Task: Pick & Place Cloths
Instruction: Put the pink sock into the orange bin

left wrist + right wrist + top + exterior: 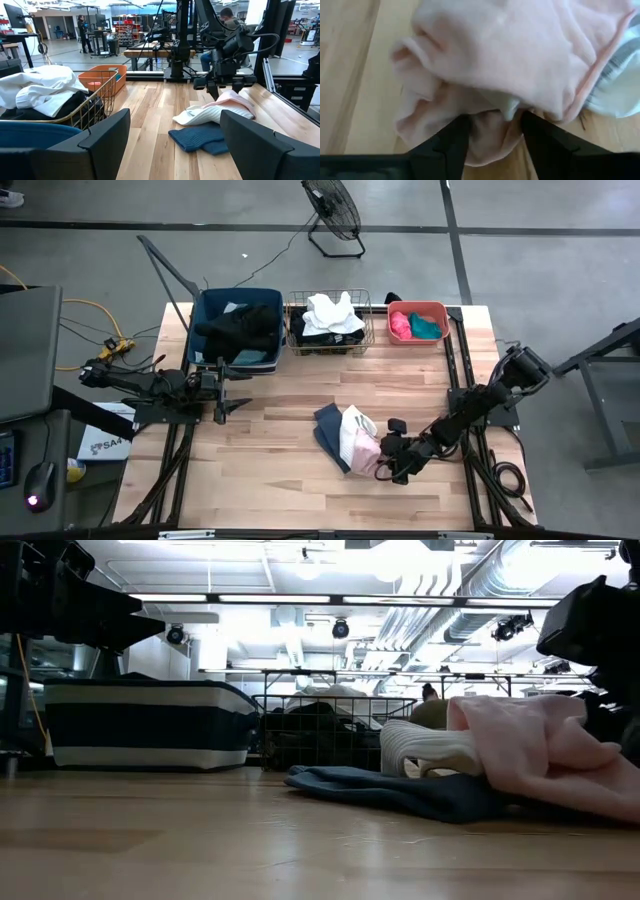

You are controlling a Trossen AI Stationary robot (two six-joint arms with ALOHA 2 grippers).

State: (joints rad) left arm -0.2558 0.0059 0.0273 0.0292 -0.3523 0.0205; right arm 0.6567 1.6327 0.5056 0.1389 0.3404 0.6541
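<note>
A heap of cloths lies mid-table: a slate-blue one at the bottom, a white ribbed one on it, and a pale pink one on top at the right. My right gripper slants down onto the pink cloth, open, with a bunched fold between its fingers. My left gripper waits open and level beside the blue tub, holding nothing. More cloths fill the tubs and the basket. My right gripper comes at the pale pink cloth slanting down from the table's right side. Its two fingertips rest against the cloth's near bunched edge, with a fold of it between them. The cloth lies slack on the heap.
Along the far edge stand the blue tub with black cloths, a wire basket with white and black cloths, and a coral tub with pink and teal ones. Bare wood lies left of and in front of the heap. People show in the room beyond.
</note>
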